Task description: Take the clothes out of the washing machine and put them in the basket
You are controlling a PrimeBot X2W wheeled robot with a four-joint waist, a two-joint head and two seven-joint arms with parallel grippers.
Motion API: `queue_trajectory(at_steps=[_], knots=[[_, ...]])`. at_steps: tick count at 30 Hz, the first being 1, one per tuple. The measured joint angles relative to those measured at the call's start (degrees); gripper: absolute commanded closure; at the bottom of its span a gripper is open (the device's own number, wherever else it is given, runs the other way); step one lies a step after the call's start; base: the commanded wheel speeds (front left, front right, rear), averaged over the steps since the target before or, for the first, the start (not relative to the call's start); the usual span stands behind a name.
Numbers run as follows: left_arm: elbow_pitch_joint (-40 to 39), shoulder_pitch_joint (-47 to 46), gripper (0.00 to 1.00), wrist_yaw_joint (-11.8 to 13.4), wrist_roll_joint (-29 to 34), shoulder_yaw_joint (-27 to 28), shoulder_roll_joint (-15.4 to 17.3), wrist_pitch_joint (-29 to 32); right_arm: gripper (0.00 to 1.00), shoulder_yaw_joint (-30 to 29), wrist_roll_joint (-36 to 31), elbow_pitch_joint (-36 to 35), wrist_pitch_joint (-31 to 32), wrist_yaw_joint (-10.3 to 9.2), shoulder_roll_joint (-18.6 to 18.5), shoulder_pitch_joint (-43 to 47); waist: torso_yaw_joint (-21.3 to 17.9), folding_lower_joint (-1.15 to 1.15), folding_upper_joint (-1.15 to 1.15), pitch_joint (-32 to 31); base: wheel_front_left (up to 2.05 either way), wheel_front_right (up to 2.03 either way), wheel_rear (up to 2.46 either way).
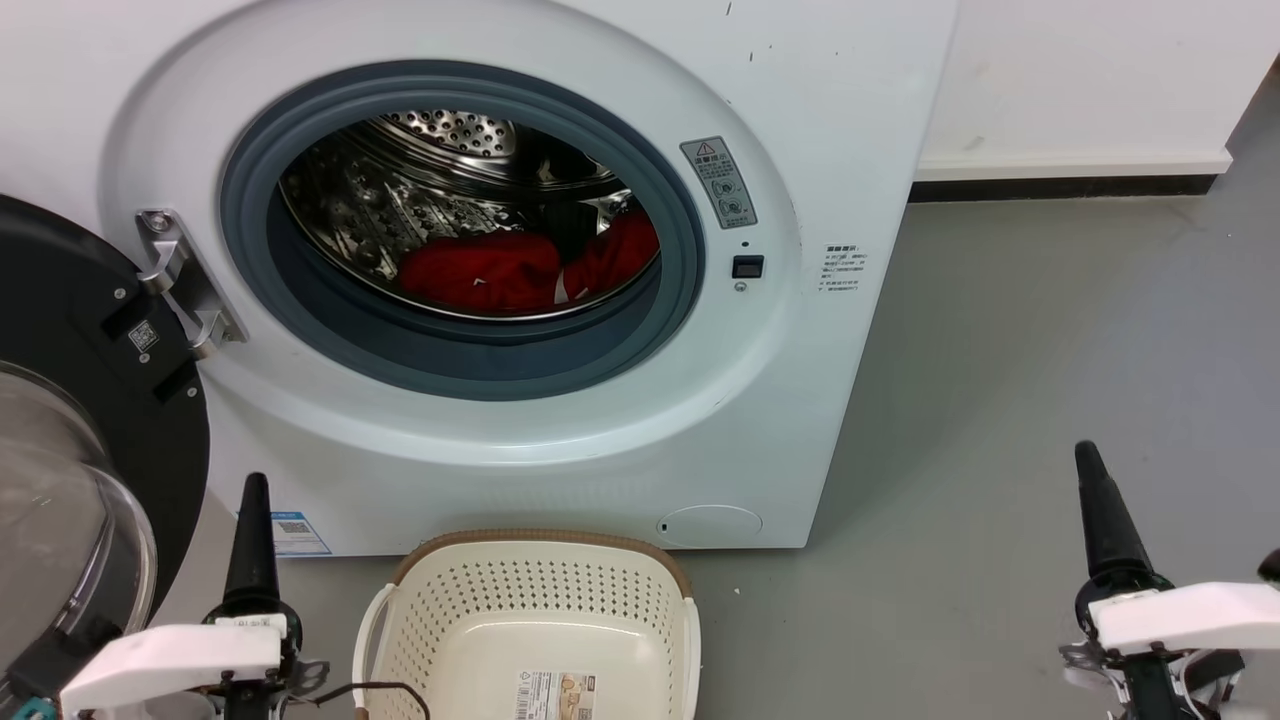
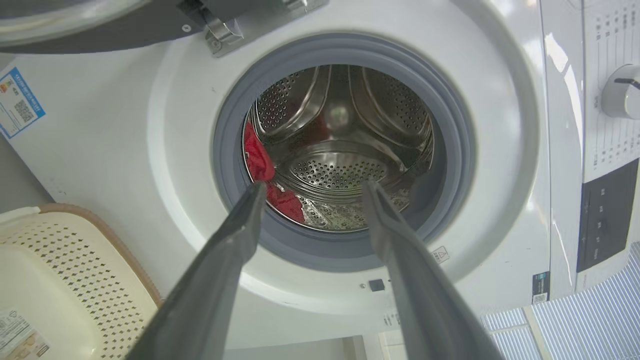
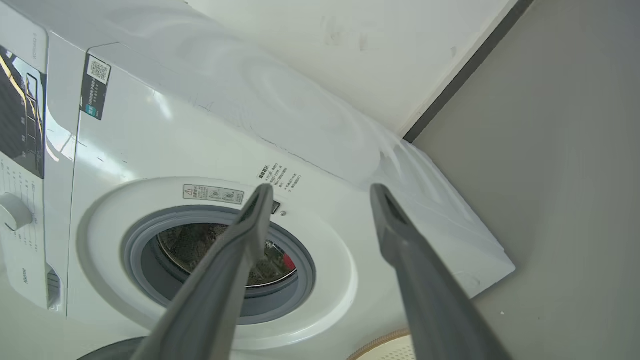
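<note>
The white washing machine [image 1: 560, 440] stands with its porthole open. The red clothes [image 1: 500, 270] lie heaped at the bottom of the steel drum, also seen as red clothes [image 2: 257, 157] in the left wrist view. The cream basket [image 1: 530, 595] sits on the floor right in front of the machine, with just a paper label on its base. My left gripper [image 2: 315, 184] is open, empty, and pointed at the porthole from well outside it. My right gripper [image 3: 321, 187] is open and empty too, off to the machine's right.
The black-rimmed glass door [image 1: 80, 400] hangs swung open at the left, close beside my left arm. Grey floor [image 1: 1050, 350] stretches to the right of the machine, up to a white wall with dark skirting [image 1: 1060, 187]. A control knob [image 2: 620, 92] sits on the machine's panel.
</note>
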Motion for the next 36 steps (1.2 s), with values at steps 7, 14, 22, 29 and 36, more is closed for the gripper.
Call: queue_trajectory(at_steps=[7,14,22,29,36], knots=[[-5.38,-0.01,0.00,3.23,10.13,-1.36,0.00,-1.46,0.00,0.63,-12.59,-3.78,-1.46,0.00,0.01,-0.03,-0.21,0.00,0.00,0.34,0.00,0.00,0.00],[-10.17,0.18,0.00,6.19,19.69,-4.95,0.01,-2.79,0.00,2.09,-22.21,-6.97,-2.78,0.00,0.01,-0.03,-0.36,0.00,0.00,0.53,0.00,0.00,0.00],[-12.56,1.30,0.00,8.42,27.97,-7.97,0.01,-4.15,0.00,3.53,-30.15,-8.57,-4.25,0.00,0.01,-0.01,-0.52,0.00,0.00,0.62,0.00,0.00,0.00],[-15.50,1.50,0.00,11.10,35.90,-10.03,0.01,-5.27,0.00,4.66,-36.53,-9.45,-5.33,0.00,0.00,0.03,-0.63,0.00,0.00,0.73,0.00,0.00,0.00],[-17.72,2.29,0.00,13.11,41.86,-11.58,0.04,-6.45,0.00,5.49,-42.62,-10.40,-6.39,0.00,0.00,0.04,-0.73,0.00,0.00,0.86,0.00,0.00,0.00]])
